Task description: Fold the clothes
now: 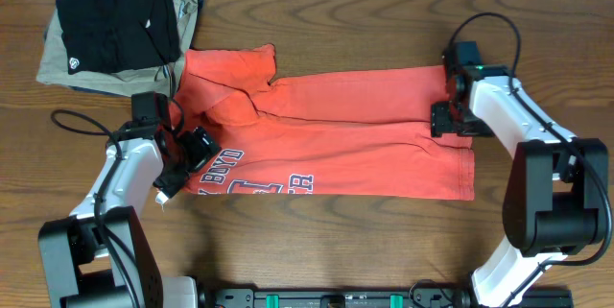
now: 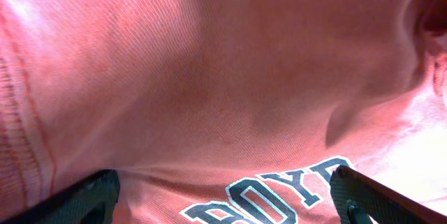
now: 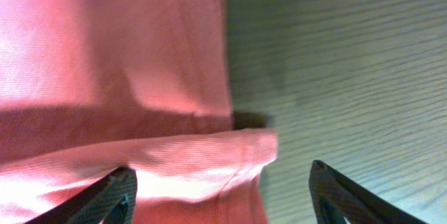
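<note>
The clothes (image 1: 365,135), a red-orange T-shirt, lie across the middle of the table with the upper long edge folded over. White-and-blue lettering (image 1: 254,183) shows near the front left. My left gripper (image 1: 197,150) hovers low over the shirt's left end. In the left wrist view it (image 2: 223,206) stands wide open over the fabric (image 2: 209,77) and lettering (image 2: 279,189), gripping nothing. My right gripper (image 1: 446,119) is at the shirt's right hem. In the right wrist view it (image 3: 223,196) is open, with the doubled hem (image 3: 209,161) lying loose between the fingers.
A folded black garment (image 1: 115,25) lies on a folded khaki one (image 1: 58,63) at the back left corner, just beyond the shirt's sleeve. Bare wooden table (image 1: 336,241) runs along the front and right of the hem (image 3: 349,77).
</note>
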Robot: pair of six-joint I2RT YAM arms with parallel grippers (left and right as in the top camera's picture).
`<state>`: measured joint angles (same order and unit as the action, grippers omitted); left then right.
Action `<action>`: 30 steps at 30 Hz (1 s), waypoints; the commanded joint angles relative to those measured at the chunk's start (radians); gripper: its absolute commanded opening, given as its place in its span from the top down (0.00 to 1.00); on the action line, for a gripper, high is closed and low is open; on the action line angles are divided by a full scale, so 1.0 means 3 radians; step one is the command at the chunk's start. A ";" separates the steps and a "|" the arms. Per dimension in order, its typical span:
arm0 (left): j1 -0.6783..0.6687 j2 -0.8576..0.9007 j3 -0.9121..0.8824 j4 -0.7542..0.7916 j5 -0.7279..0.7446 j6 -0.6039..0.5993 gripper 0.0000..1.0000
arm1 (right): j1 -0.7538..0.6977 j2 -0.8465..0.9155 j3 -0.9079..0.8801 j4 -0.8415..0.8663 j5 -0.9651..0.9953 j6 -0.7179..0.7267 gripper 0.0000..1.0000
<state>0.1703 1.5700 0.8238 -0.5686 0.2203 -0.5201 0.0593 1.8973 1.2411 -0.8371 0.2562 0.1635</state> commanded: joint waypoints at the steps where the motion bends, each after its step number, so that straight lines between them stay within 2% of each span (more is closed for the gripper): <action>1: 0.0037 -0.0122 -0.0022 -0.0011 -0.0132 0.0015 0.02 | -0.0154 0.0025 0.0055 0.0065 0.0004 0.0206 0.21; 6: 0.0037 -0.0314 -0.0022 -0.0066 -0.0178 0.0048 0.02 | -0.0341 0.0025 0.0126 0.0020 -0.0006 0.0318 0.21; 12: 0.0036 -0.0800 -0.0020 -0.0163 -0.0174 0.0061 0.02 | -0.0443 0.0015 0.0768 -0.0867 -0.0011 0.0605 0.12; 18: 0.0027 -0.1324 -0.0022 -0.0376 -0.0164 0.0086 0.02 | -0.0435 0.0015 0.1433 -0.1541 -0.0584 0.0661 0.01; 23: 0.0027 -0.1422 -0.0022 -0.0731 -0.0165 0.0099 0.02 | -0.0374 0.0017 0.1375 -0.1670 -0.1038 0.0566 0.01; 26: 0.0023 -0.1372 -0.0022 -0.0848 -0.0139 0.0197 0.02 | -0.0312 0.0017 0.1233 -0.1760 -0.1200 0.0562 0.07; 28: 0.0023 -0.1312 -0.0022 -0.0858 -0.0050 0.0395 0.02 | -0.0257 0.0017 0.1109 -0.1756 -0.1235 0.0563 0.15; 29: 0.0023 -0.1263 -0.0022 -0.0858 0.0019 0.0484 0.02 | -0.0215 0.0017 0.1021 -0.1723 -0.1232 0.0563 0.26; 30: 0.0023 -0.1199 -0.0022 -0.0860 0.0076 0.0535 0.02 | -0.0160 0.0017 0.0903 -0.1662 -0.1231 0.0563 0.48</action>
<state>0.1749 1.1736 0.8234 -0.8200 0.2005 -0.4450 -0.0269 1.9045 1.5703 -1.3502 -0.0681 0.3290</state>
